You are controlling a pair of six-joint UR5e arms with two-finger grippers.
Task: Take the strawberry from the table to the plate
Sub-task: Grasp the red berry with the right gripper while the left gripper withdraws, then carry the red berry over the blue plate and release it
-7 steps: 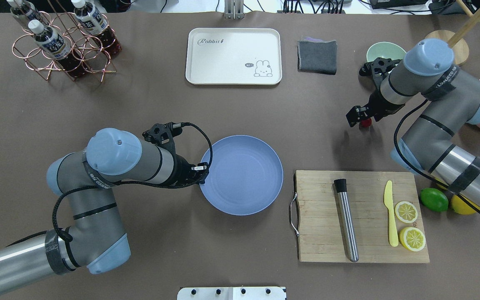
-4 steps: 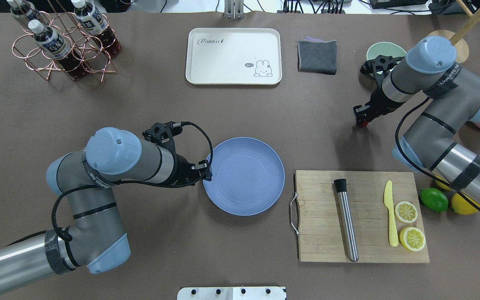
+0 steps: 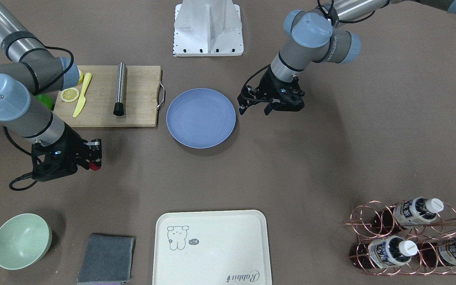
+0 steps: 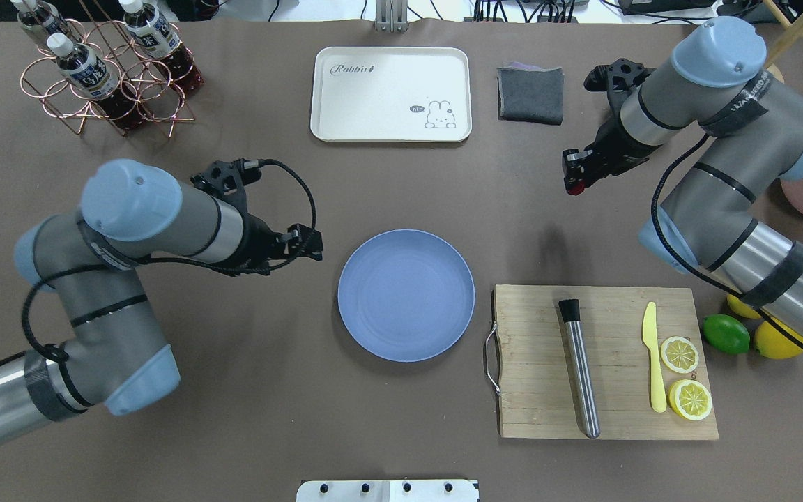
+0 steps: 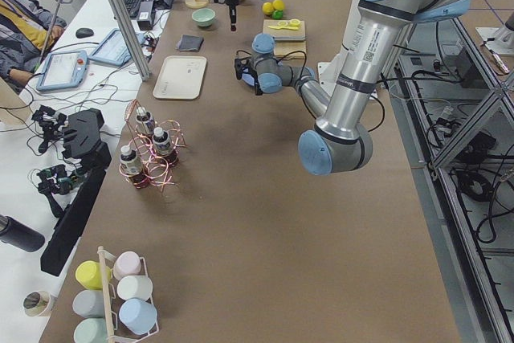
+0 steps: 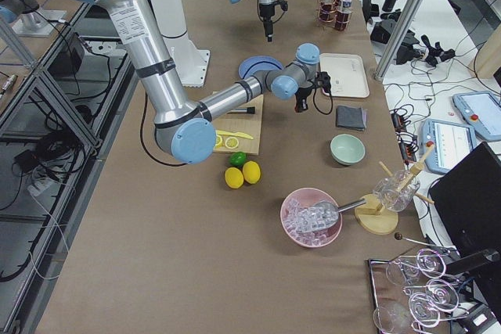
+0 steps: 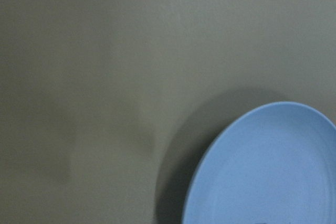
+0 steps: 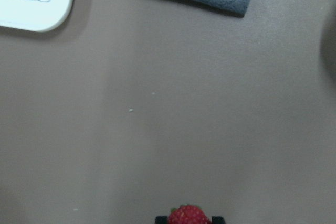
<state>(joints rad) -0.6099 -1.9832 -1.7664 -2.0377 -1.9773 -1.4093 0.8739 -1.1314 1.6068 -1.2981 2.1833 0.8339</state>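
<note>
1. Overhead exterior view, far left: the left end effector (image 4: 307, 244) hangs near the plate's left rim without touching it. In the front-facing view we read its fingers as spread wide, with nothing between them.
2. At the centre, the plate (image 4: 406, 295) lies flat and bare on the table (image 4: 401, 188), just left of the wooden cutting board (image 4: 603, 362).
3. Farther right and farther back, the right end effector (image 4: 574, 178) is closed narrow on the strawberry (image 4: 578, 187). The side views show it held clear above the table, well apart from the plate and nearer the grey cloth (image 4: 530, 94).
4. In the right wrist view, the berry sits between two black fingertips (image 8: 160, 219), which pinch it on opposite flanks.
5. We judge the berry tiny and light, so its weight should not strain the hold. Its bumpy skin should give the pads some purchase. It may be soft, so we would keep the squeeze gentle and across its widest part. It is roundish and could roll on release. We would let go low over the plate's middle, where the rim can stop it.
</note>
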